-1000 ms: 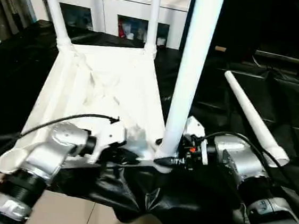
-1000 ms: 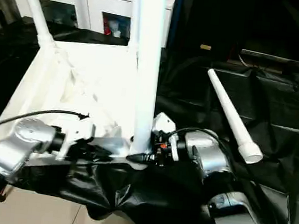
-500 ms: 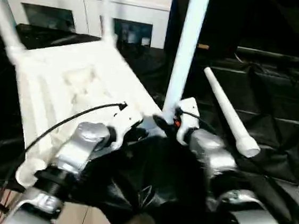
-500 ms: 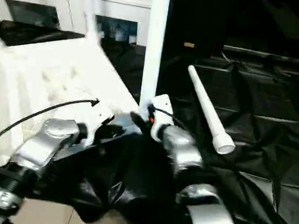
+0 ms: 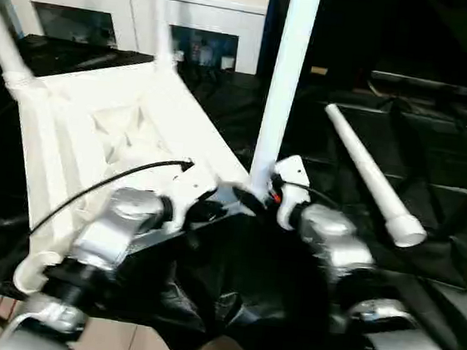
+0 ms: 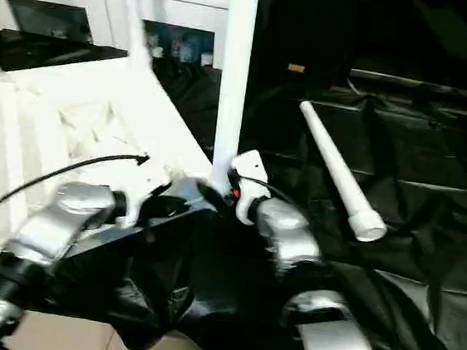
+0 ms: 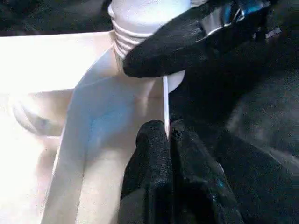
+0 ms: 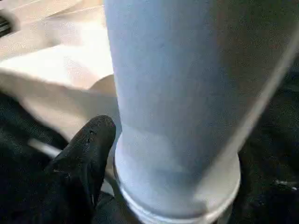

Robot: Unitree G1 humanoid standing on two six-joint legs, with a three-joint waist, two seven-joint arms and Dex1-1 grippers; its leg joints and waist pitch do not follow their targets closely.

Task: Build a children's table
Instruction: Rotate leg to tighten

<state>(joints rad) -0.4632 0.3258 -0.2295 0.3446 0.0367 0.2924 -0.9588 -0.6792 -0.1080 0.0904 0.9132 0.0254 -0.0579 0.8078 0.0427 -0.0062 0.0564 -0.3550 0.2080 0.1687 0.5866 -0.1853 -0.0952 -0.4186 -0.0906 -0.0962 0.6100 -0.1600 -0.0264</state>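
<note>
Upside down at centre: white ribbed plastic tabletop (image 5: 95,140), light, stiff, slick; best held by rim. At three o'clock, loose white tubular leg (image 5: 366,174). Left gripper (image 7: 169,135) pinching tabletop wall; right gripper (image 5: 258,196) spread around socketed upright white leg (image 5: 284,72).

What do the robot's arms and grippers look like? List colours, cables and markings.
Both forearms are rounded silver metal with black joint rings. The left gripper and right gripper have black fingers on white housings. A black cable loops over the left wrist; the right wrist shows a red mark.
</note>
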